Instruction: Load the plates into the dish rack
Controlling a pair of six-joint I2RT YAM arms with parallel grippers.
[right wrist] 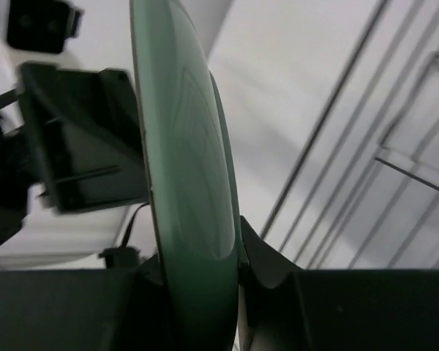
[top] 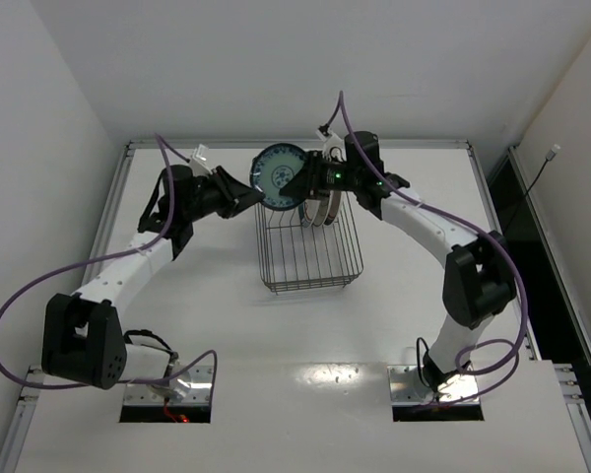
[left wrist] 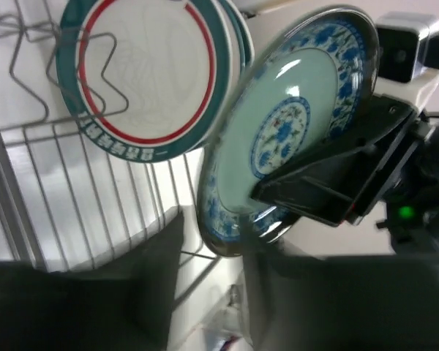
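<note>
Right end effector (top: 297, 184): I have it clamped on the small blue patterned plate (left wrist: 282, 124). My right wrist view shows the plate edge-on, its rim pinched between the two dark fingers (right wrist: 267, 270).

Left end effector (top: 248, 197): the jaws are only slightly open and hold nothing. It sits just left of the blue plate and faces it. From my views I cannot tell whether it touches the rim.

Blue patterned plate: it is upright and off the table (top: 227, 325), over the far left corner of the dish rack (top: 310, 261). Its patterned face is turned toward the left arm.

Ringed plates (left wrist: 150, 73): they stand on edge among the divider prongs at the far end of the rack, just right of the blue plate in the top view. The front one is white with a green and red ringed rim. More rims show close behind it, but I cannot count them. I cannot tell whether the blue plate touches them.

Dish rack: a dark wire basket on the table between the two arms, toward the far side.
</note>
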